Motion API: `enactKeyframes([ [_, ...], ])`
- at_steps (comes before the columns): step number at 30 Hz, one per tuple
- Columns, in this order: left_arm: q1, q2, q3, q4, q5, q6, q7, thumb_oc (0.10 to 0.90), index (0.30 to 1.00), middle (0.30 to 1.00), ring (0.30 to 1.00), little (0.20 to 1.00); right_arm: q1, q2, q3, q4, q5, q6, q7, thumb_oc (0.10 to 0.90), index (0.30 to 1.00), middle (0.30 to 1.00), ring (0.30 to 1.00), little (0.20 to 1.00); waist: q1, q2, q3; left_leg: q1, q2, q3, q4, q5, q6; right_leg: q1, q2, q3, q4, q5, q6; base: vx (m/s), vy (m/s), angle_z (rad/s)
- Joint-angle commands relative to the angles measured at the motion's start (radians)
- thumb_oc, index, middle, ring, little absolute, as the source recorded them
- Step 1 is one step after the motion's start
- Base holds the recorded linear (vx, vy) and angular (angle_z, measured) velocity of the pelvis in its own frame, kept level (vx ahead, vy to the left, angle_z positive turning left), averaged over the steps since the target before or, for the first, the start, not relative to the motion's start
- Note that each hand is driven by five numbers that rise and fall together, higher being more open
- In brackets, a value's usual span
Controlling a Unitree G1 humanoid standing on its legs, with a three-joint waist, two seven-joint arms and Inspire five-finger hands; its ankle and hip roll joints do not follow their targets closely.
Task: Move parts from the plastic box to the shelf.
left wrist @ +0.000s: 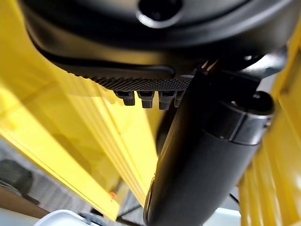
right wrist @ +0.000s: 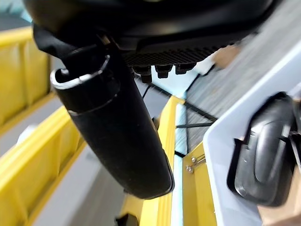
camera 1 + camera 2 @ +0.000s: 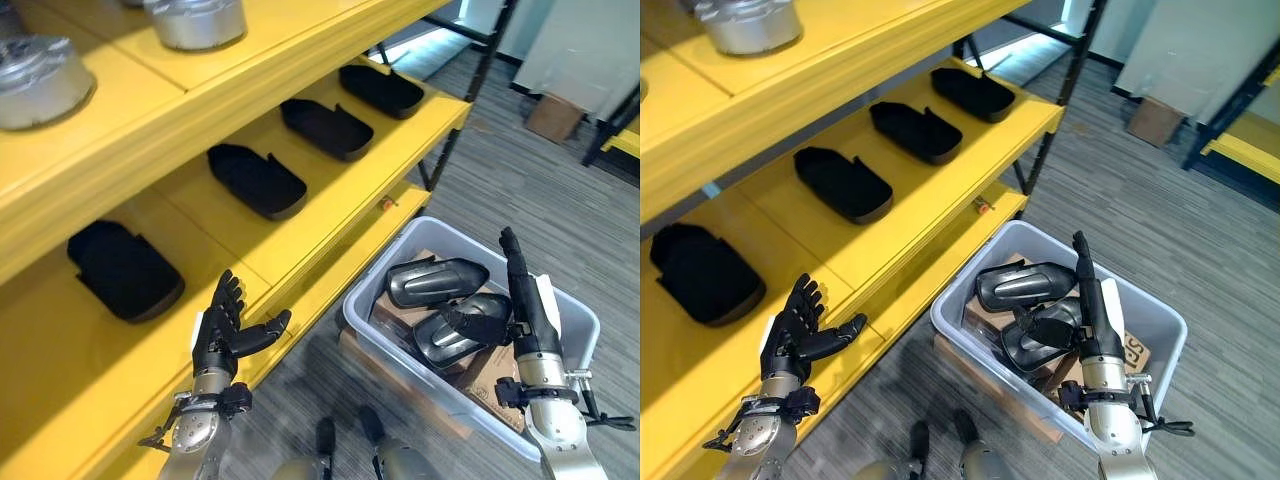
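Both hands empty, fingers released — R hand (image 3: 528,300) over box (image 3: 575,325); risk: parts (image 3: 435,280) overlap, grab may drag both, snag shelf (image 3: 300,255) lip.

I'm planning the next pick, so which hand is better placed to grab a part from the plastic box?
The right hand, probably. It is open, right above the plastic box beside the dark parts. The left hand, also open, is over by the yellow shelf, away from the box.
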Motion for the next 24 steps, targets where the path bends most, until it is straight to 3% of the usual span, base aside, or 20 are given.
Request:
enactKeyframes([
  [1, -0.028, 0.062, 0.057, -0.103, 0.017, -0.094, 0.007, 0.900, 1.000, 1.000, 1.000, 1.000, -0.106, 0.010, -0.029, -0.045, 0.109, -0.086, 0.004, 0.900, 1.000, 1.000, 1.000, 1.000, -0.002, -0.032, -0.046, 0.009, 0.045, -0.071, 0.003, -0.058, -0.042, 0.071, 0.014, 0.050, -0.050, 0.021, 0.038, 0.05, 0.193, -0.83],
  [8, -0.028, 0.075, 0.055, -0.102, 0.028, -0.089, 0.004, 0.900, 1.000, 1.000, 1.000, 1.000, -0.082, 0.027, -0.038, -0.057, 0.138, -0.087, 0.015, 0.900, 1.000, 1.000, 1.000, 1.000, -0.027, -0.043, -0.023, 0.020, 0.043, 0.001, 0.040, -0.109, -0.015, 0.032, 0.039, 0.117, 0.007, 0.033, 0.064, 0.02, 0.112, -0.45],
  [10, -0.036, 0.082, 0.062, -0.097, 0.036, -0.089, 0.017, 0.900, 1.000, 1.000, 1.000, 1.000, -0.088, 0.027, -0.033, -0.061, 0.136, -0.093, 0.009, 0.900, 1.000, 1.000, 1.000, 1.000, -0.023, -0.052, -0.002, 0.031, 0.059, 0.057, 0.056, -0.134, -0.015, -0.012, 0.034, 0.013, 0.024, 0.054, 0.064, -0.01, 0.051, -0.71],
  [11, -0.037, 0.082, 0.063, -0.097, 0.036, -0.089, 0.017, 0.900, 1.000, 1.000, 1.000, 1.000, -0.090, 0.028, -0.033, -0.061, 0.136, -0.092, 0.009, 0.900, 1.000, 1.000, 1.000, 1.000, -0.020, -0.053, -0.005, 0.026, 0.061, 0.060, 0.056, -0.129, -0.017, -0.017, 0.036, 0.016, 0.021, 0.061, 0.064, -0.03, 0.012, -1.04],
  [12, -0.041, 0.089, 0.066, -0.097, 0.042, -0.093, 0.024, 0.900, 1.000, 1.000, 1.000, 1.000, -0.090, 0.024, -0.033, -0.068, 0.127, -0.098, 0.004, 0.900, 1.000, 1.000, 1.000, 1.000, -0.009, -0.047, 0.010, 0.046, 0.085, 0.110, 0.046, -0.141, -0.027, -0.037, -0.036, -0.235, 0.022, 0.055, 0.038, -0.03, 0.003, -1.13],
  [13, -0.041, 0.089, 0.067, -0.097, 0.042, -0.093, 0.024, 0.900, 1.000, 1.000, 1.000, 1.000, -0.091, 0.024, -0.033, -0.069, 0.127, -0.098, 0.004, 0.900, 1.000, 1.000, 1.000, 1.000, -0.011, -0.048, 0.009, 0.042, 0.085, 0.109, 0.045, -0.136, -0.028, -0.039, -0.037, -0.237, 0.019, 0.060, 0.037, 0.01, 0.026, -1.46],
  [14, -0.033, 0.082, 0.078, -0.106, 0.044, -0.094, 0.028, 0.900, 1.000, 1.000, 1.000, 1.000, -0.090, 0.023, -0.035, -0.062, 0.117, -0.100, 0.000, 0.900, 1.000, 1.000, 1.000, 1.000, -0.004, -0.041, 0.007, 0.072, 0.106, 0.162, 0.036, -0.150, -0.037, -0.031, -0.092, -0.405, 0.007, 0.055, 0.025, 0.04, 0.004, -1.23],
  [15, -0.028, 0.080, 0.086, -0.110, 0.044, -0.091, 0.027, 0.900, 1.000, 1.000, 1.000, 1.000, -0.092, 0.023, -0.034, -0.059, 0.115, -0.099, -0.002, 0.900, 1.000, 1.000, 1.000, 1.000, 0.002, -0.039, 0.004, 0.083, 0.115, 0.185, 0.030, -0.152, -0.041, -0.023, -0.116, -0.453, -0.010, 0.067, 0.022, 0.08, 0.005, -1.43],
  [18, -0.011, 0.069, 0.103, -0.122, 0.042, -0.083, 0.021, 0.900, 1.000, 1.000, 1.000, 1.000, -0.097, 0.023, -0.035, -0.050, 0.113, -0.088, 0.004, 0.900, 1.000, 1.000, 1.000, 1.000, 0.009, -0.038, 0.001, 0.115, 0.128, 0.232, 0.014, -0.160, -0.050, -0.008, -0.153, -0.505, -0.049, 0.098, 0.030, 0.07, -0.060, -1.04],
  [21, 0.000, 0.044, 0.107, -0.118, 0.035, -0.073, 0.011, 0.900, 1.000, 1.000, 1.000, 1.000, -0.075, 0.027, -0.052, -0.053, 0.118, -0.082, 0.009, 0.900, 1.000, 1.000, 1.000, 1.000, -0.001, -0.038, -0.019, 0.137, 0.132, 0.228, 0.002, -0.164, -0.060, 0.037, -0.124, -0.462, -0.110, 0.088, 0.017, 0.09, -0.084, -0.15],
  [24, 0.009, 0.025, 0.107, -0.117, 0.031, -0.067, 0.004, 0.900, 1.000, 1.000, 1.000, 1.000, -0.054, 0.021, -0.071, -0.071, 0.122, -0.079, 0.013, 0.900, 1.000, 1.000, 1.000, 1.000, -0.009, -0.030, -0.046, 0.160, 0.143, 0.224, -0.028, -0.147, -0.077, 0.063, -0.114, -0.459, -0.148, 0.092, 0.008, 0.15, -0.144, -0.10],
])
